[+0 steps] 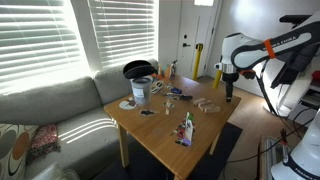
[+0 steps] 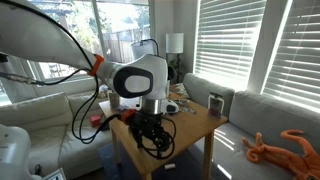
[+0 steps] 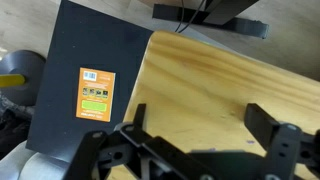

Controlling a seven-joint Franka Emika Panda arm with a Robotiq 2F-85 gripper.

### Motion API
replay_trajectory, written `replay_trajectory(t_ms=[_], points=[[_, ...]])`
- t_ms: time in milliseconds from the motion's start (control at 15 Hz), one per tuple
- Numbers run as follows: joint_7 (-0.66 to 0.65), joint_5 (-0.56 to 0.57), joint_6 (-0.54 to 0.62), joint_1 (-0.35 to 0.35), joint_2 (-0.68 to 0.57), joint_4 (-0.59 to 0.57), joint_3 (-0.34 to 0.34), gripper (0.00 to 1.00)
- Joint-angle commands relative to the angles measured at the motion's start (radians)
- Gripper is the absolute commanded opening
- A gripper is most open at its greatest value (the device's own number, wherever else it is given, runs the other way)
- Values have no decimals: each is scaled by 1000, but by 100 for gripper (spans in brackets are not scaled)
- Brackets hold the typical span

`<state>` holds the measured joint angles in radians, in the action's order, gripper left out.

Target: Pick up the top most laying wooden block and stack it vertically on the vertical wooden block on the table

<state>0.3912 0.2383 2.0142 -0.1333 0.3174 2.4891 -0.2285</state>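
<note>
In an exterior view the desk (image 1: 165,138) carries the laid wooden blocks (image 1: 207,106) near its right edge, probably for easy reach; the upright block is too small to pick out; the pincer (image 1: 231,92) hangs just inside that edge; the wrist view shows its jaws wide apart, empty, touching nothing.
</note>
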Motion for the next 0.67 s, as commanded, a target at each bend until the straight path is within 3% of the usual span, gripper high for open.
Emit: replay_trajectory(t_ms=[0,267,400,600], points=[[2,-2,-3,-6,0,-2,6,100],[2,-2,-3,-6,0,-2,6,100],[39,-12,97,27,62,19,25,100],[76,1,16,85,135,-35,94,100]])
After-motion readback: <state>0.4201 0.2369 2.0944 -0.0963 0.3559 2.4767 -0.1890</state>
